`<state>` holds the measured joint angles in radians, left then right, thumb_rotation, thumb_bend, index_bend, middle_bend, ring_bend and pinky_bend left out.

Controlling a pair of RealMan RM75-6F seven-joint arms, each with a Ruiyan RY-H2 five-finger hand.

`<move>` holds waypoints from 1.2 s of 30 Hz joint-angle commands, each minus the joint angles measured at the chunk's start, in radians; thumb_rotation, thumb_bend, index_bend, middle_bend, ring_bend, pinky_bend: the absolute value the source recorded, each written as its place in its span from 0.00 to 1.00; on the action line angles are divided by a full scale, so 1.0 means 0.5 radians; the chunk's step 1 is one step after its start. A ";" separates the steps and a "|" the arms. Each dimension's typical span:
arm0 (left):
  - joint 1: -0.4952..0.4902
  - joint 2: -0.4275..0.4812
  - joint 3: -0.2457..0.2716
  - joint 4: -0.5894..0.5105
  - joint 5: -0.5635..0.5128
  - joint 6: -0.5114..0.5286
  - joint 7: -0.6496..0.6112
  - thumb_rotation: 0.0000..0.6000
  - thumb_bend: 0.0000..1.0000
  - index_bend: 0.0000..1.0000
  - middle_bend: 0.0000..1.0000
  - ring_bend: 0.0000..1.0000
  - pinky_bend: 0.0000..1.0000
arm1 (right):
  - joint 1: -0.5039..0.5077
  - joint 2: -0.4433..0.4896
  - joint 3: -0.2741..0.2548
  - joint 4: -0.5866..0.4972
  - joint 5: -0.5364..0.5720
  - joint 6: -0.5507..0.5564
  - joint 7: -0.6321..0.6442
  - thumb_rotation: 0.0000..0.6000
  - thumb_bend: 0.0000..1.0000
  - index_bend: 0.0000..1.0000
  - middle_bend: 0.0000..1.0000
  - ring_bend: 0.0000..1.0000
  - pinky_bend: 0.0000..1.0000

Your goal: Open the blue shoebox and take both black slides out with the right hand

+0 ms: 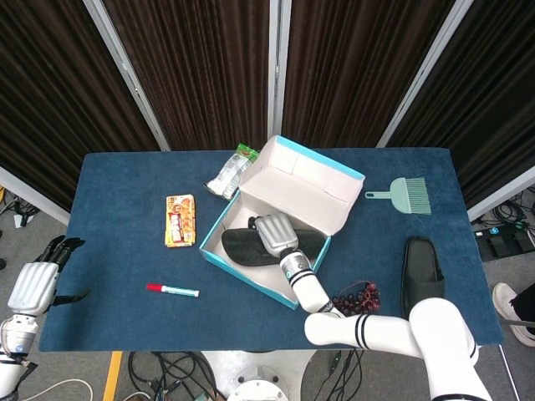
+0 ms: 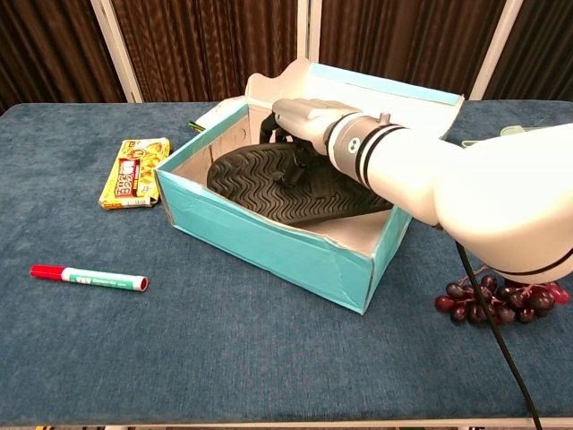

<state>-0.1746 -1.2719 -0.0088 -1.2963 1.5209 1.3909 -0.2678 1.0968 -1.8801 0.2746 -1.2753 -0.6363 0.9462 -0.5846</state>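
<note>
A black slide (image 2: 286,184) is gripped by the right hand (image 2: 300,121) inside the open blue shoebox (image 2: 269,242). The left hand (image 1: 33,284) is kept loose, holding nothing.

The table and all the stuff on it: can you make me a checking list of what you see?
Surface: blue table, covered in cloth.
Job's things: shoebox open, lid leaning back; one black slide inside, sole up; other slide on the table, right of the box.
Clutter: grapes, red-capped marker, snack bar, one packet, green brush.
Hands: right hand in the box, fingers curled on the slide; left hand off the table's edge, holding nothing.
Cables: bundles on the floor.
Surroundings: dark curtains.
</note>
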 commanded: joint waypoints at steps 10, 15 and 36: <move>-0.002 0.001 -0.002 -0.008 0.004 0.001 0.006 1.00 0.11 0.15 0.14 0.06 0.35 | -0.079 0.050 0.102 -0.101 -0.270 0.104 0.216 1.00 0.44 0.79 0.68 0.52 0.64; -0.005 0.007 -0.005 -0.022 0.008 0.005 0.018 1.00 0.11 0.15 0.14 0.06 0.35 | -0.119 0.125 0.168 -0.218 -0.403 0.184 0.310 1.00 0.44 0.79 0.68 0.52 0.64; -0.055 0.005 -0.021 -0.128 0.032 -0.020 0.125 1.00 0.11 0.15 0.14 0.06 0.35 | -0.801 1.145 0.031 -1.181 -0.733 0.698 0.416 1.00 0.44 0.79 0.67 0.52 0.64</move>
<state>-0.2008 -1.2691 -0.0193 -1.3588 1.5358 1.3816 -0.2068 0.7424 -1.3532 0.3161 -1.8310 -0.9815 1.2653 -0.4080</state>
